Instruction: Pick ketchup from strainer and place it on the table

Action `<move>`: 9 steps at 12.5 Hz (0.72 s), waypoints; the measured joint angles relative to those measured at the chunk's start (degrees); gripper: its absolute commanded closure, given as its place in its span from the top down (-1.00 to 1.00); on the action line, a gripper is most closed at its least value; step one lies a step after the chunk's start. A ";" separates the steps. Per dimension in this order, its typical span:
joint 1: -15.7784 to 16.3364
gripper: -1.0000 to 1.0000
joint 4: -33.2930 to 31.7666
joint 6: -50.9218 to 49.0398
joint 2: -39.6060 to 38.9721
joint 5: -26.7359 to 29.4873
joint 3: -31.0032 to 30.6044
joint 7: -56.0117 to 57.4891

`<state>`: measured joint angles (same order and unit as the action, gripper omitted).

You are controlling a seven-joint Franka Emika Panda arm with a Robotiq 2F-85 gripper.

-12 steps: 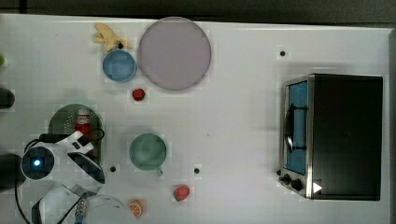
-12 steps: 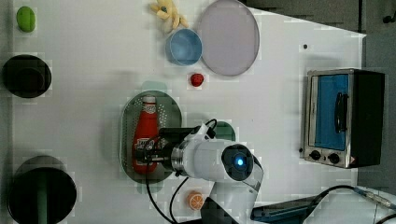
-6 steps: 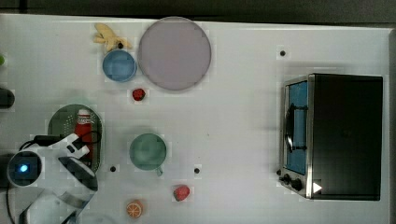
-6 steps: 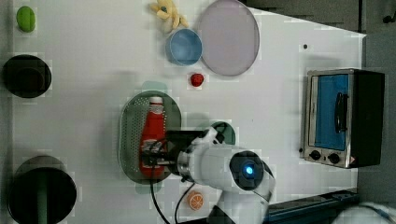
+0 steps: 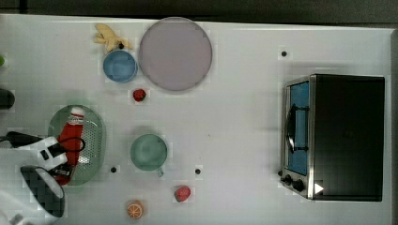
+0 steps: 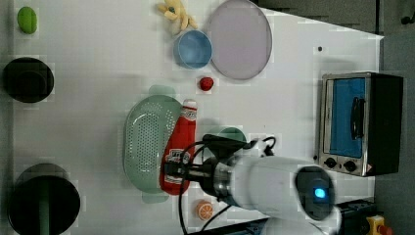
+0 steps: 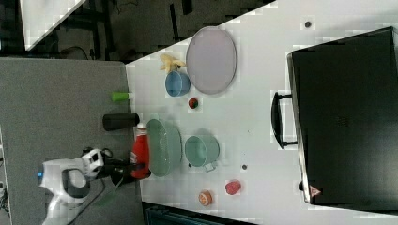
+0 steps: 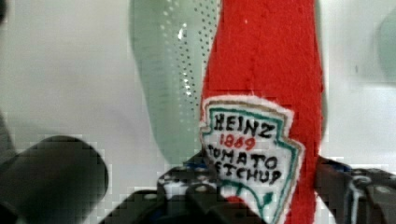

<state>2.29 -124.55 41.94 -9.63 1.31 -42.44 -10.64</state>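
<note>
Gripper clamped partway closed on the ketchup at its label end, bottle lifted clear above the strainer, white cap toward the strawberry.

Looked like a robot lab with a mock kitchen setup: white counter held a toaster oven, plate and toy food; grey floor and dark equipment frames behind.

Open table between teal mug and toaster oven. Mug sits just beside strainer; strawberry, orange slice clutter the top view's lower edge.
</note>
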 measured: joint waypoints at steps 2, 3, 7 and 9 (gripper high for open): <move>-0.84 0.22 3.25 -6.35 3.17 0.62 0.48 4.79; -1.27 0.22 4.48 -8.45 4.21 0.62 1.18 6.77; -4.52 0.22 10.13 -16.52 5.10 0.78 5.79 13.54; -5.93 0.22 11.19 -17.33 5.26 0.75 9.82 15.82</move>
<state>-3.64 -113.36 24.61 -4.37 2.06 -32.62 5.19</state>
